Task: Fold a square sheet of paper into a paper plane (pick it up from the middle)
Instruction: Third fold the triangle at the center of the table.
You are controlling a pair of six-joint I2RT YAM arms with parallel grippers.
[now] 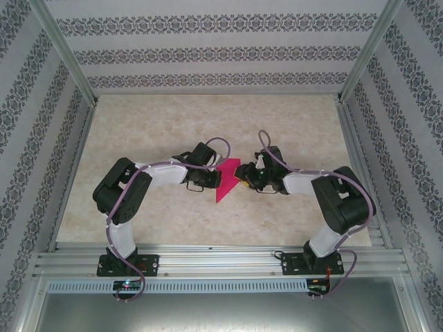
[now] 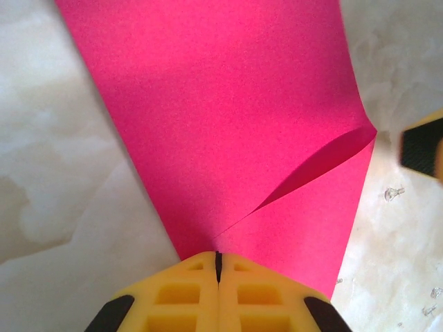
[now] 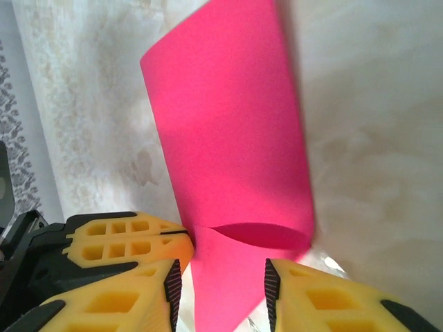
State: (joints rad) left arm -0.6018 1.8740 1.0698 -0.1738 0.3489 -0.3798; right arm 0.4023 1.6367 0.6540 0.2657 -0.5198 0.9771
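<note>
Pinching the left edge of the square sheet of paper point(image 1: 225, 178) at the middle of the table point(image 1: 173, 131), the left gripper point(image 2: 218, 270) is clamped tight; the right gripper point(image 3: 220, 277), jaws parted, straddles the curled right edge; the sheet's length runs near to far.

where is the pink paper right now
In the top view the pink paper is at the middle of the table, with the left gripper shut on its left edge and the open right gripper straddling its right end.
</note>
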